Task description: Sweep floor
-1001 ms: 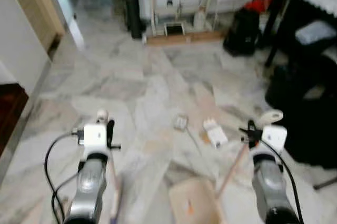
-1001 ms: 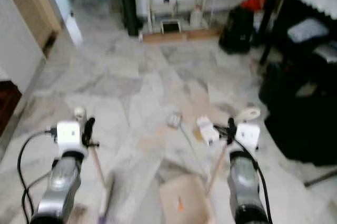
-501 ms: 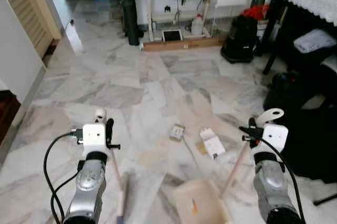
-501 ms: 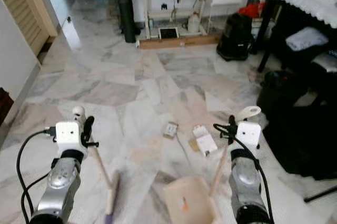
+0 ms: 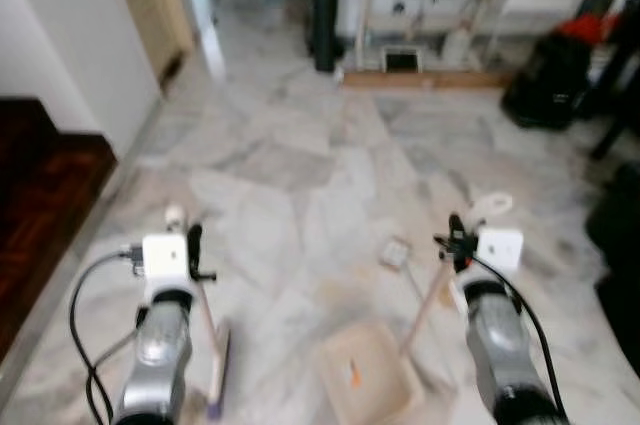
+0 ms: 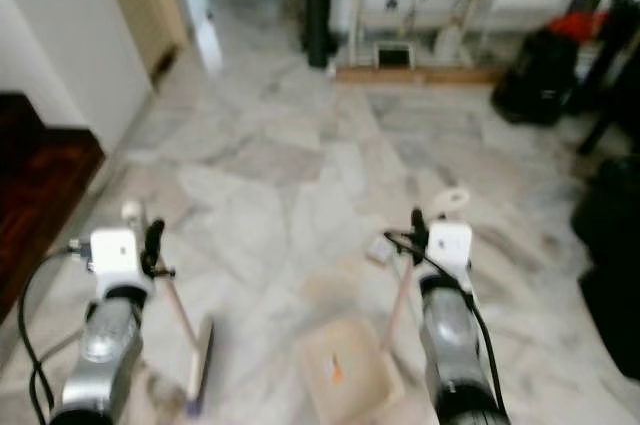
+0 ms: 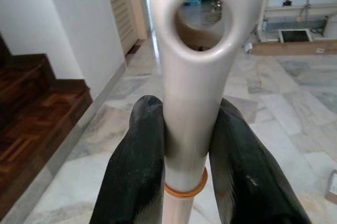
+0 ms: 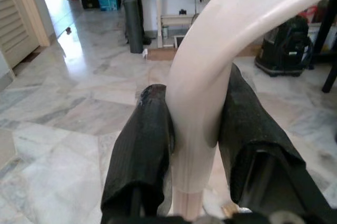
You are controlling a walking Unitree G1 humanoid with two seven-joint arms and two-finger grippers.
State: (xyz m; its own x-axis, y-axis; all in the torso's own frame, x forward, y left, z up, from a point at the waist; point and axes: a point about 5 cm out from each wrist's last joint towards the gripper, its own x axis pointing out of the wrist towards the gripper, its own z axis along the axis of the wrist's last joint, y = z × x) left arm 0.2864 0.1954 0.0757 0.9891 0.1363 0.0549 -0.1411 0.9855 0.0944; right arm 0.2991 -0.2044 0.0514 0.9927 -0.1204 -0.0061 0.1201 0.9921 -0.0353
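Note:
My left gripper (image 5: 193,251) is shut on the cream cap of a broom handle (image 7: 195,76), black fingers (image 7: 142,150) pressed on either side of it. The wooden stick runs down to the broom head (image 5: 219,373) resting on the marble floor beside my left arm. My right gripper (image 5: 455,243) is shut on the curved white grip of the dustpan handle (image 8: 210,60). Its stick slants down to the tan dustpan (image 5: 366,381), which lies flat on the floor between my arms with a small orange scrap in it. A small piece of cardboard litter (image 5: 397,252) lies just beyond the pan.
Dark wooden steps (image 5: 45,195) and a white wall (image 5: 70,45) stand at the left. At the back are a low wooden shelf unit (image 5: 420,75) and a black post (image 5: 323,5). Black bags (image 5: 545,95) and dark furniture (image 5: 620,245) crowd the right side.
The whole view has swung left, bringing the wooden steps and wall into sight. Both grippers still hold their handles as before.

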